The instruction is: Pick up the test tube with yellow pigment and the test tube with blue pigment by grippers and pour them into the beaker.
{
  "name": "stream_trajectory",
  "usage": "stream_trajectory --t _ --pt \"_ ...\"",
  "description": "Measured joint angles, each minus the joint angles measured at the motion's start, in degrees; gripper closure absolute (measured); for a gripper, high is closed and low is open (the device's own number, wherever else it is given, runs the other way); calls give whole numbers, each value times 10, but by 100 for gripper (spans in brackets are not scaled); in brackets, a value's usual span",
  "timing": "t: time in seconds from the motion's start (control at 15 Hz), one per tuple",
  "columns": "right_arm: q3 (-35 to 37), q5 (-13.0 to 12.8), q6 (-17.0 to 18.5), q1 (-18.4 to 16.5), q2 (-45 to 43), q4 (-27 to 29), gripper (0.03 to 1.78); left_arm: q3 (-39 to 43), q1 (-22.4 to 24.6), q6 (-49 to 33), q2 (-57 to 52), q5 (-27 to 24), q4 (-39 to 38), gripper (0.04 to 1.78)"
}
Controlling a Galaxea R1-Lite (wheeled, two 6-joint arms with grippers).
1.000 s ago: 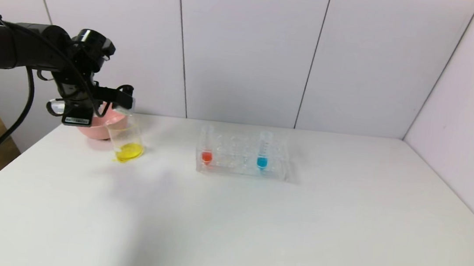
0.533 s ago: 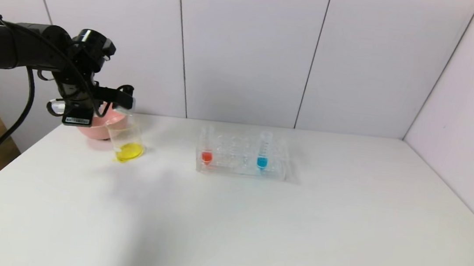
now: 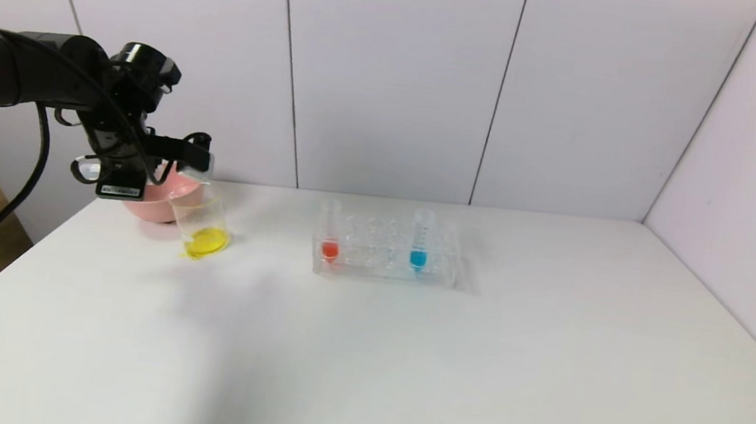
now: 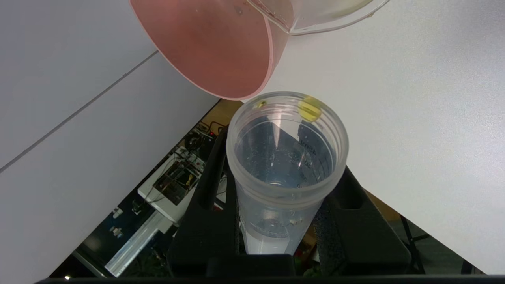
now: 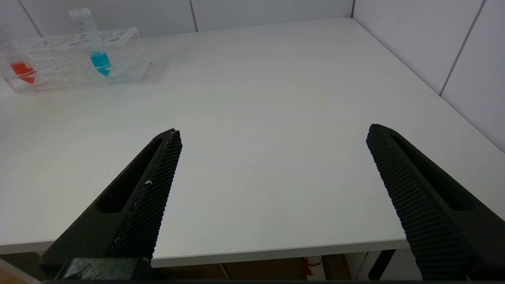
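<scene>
1. Left wrist view: the left gripper is clamped on the tube that held the yellow pigment, which looks nearly empty, with only yellow drops at its lip. Its long axis lies roughly level, mouth turned toward the beaker.
2. The beaker stands near the table's far left corner, to the right of the tube mouth, with yellow liquid pooled in its bottom. A pink bowl sits just behind it.
3. The blue tube stands upright in the clear rack at the middle of the far edge, well apart from the left gripper.
4. The right gripper hangs spread wide and empty by the near right edge. The blue tube lies ahead of it toward the far edge, so I judge that arm better placed for the next pick.
</scene>
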Motion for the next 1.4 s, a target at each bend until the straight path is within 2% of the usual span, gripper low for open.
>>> stream_trajectory --t 0.13,0.4,0.6,0.87,1.2,1.4 --pt "0 0 0 0 0 0 10 0 1 -2 -5 -19 1 129" --pt "0 0 0 0 0 0 10 0 10 -22 -17 -87 5 129" --pt "0 0 0 0 0 0 10 5 30 -57 -26 -172 12 129" --pt "0 0 0 0 0 0 10 9 61 -120 -40 -334 19 129" --pt "0 0 0 0 0 0 10 11 108 -217 -61 -565 14 129" --pt "0 0 0 0 0 0 10 15 133 -300 -61 -705 -23 129"
